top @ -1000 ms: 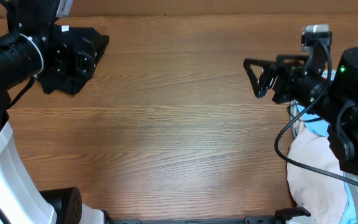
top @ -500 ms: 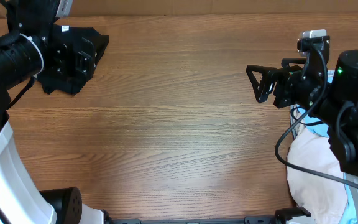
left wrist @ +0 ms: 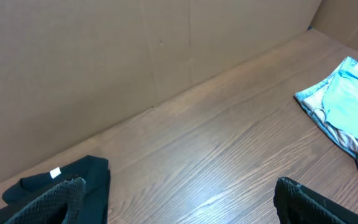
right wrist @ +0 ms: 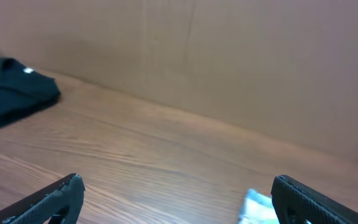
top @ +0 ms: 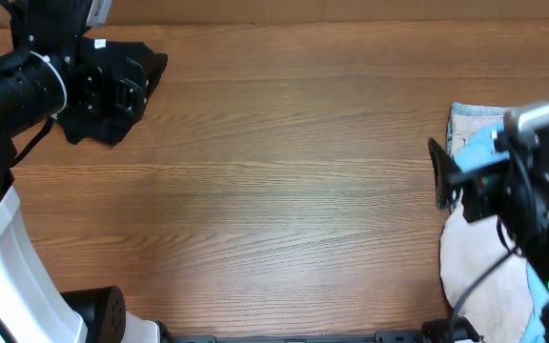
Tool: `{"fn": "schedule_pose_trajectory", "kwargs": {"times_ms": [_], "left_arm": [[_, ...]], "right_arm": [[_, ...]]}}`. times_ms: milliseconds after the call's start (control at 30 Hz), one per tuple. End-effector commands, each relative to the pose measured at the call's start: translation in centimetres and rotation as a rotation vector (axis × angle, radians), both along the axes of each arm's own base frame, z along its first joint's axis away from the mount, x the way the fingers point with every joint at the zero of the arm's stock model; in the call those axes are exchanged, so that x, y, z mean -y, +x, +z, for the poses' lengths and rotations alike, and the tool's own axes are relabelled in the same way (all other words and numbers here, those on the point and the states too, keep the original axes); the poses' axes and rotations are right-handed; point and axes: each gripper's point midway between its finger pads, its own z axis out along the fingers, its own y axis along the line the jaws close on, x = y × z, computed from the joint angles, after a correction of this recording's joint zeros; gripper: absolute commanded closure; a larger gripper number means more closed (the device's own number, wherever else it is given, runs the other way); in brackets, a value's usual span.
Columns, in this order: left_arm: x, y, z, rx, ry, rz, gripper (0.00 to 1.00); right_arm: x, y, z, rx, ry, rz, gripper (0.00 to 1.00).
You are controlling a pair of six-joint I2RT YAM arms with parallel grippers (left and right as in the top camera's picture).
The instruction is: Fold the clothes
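Observation:
A folded black shirt (top: 112, 90) with a small white tag (top: 100, 43) lies at the table's far left; it also shows in the left wrist view (left wrist: 79, 180) and far off in the right wrist view (right wrist: 14, 93). My left gripper (top: 136, 84) hovers over it, open and holding nothing (left wrist: 179, 208). A pile of clothes sits at the right edge: a light blue printed T-shirt (top: 473, 133) on top of a white piece (top: 484, 276). My right gripper (top: 443, 176) is at the pile's left edge, open and empty (right wrist: 179, 205). The arm hides part of the pile.
The wooden table (top: 274, 191) stretches bare between the two garments. A cardboard wall (left wrist: 104, 62) stands along the back edge. The left arm's white base (top: 8, 276) is at the front left corner.
My right arm has swung back toward the front right, off the table's middle and over the pile, uncovering part of the light blue T-shirt. The left arm has not moved.

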Motion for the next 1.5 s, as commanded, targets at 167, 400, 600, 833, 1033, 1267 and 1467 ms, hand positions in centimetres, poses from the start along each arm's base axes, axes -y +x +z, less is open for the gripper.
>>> {"fn": "schedule_pose_trajectory", "kwargs": {"times_ms": [167, 400, 600, 833, 1033, 1267, 1467], "left_arm": [[0.0, 0.2, -0.3, -0.003, 0.015, -0.008, 0.0], [0.0, 0.2, -0.3, -0.003, 0.015, -0.008, 0.0], [0.0, 0.2, -0.3, -0.003, 0.015, -0.008, 0.0], [0.0, 0.2, -0.3, -0.003, 0.015, -0.008, 0.0], [0.0, 0.2, -0.3, -0.003, 0.015, -0.008, 0.0], [0.0, 0.2, -0.3, -0.003, 0.015, -0.008, 0.0], [0.0, 0.2, -0.3, -0.003, 0.015, -0.008, 0.0]], "right_arm": [[2.5, -0.6, -7.5, 0.001, -0.072, -0.092, 0.0], [1.3, -2.0, -15.9, -0.014, -0.04, -0.024, 0.0], [0.7, -2.3, -21.0, -0.028, 0.033, -0.011, 0.0], [0.7, -1.9, -23.7, 0.039, 0.078, -0.022, 0.0], [0.6, -0.9, -26.6, 0.053, 0.19, -0.051, 0.0], [0.5, -0.6, -25.8, 0.097, 0.202, -0.048, 0.0], [0.6, -0.6, -25.9, 0.095, 0.201, -0.048, 0.0]]}}
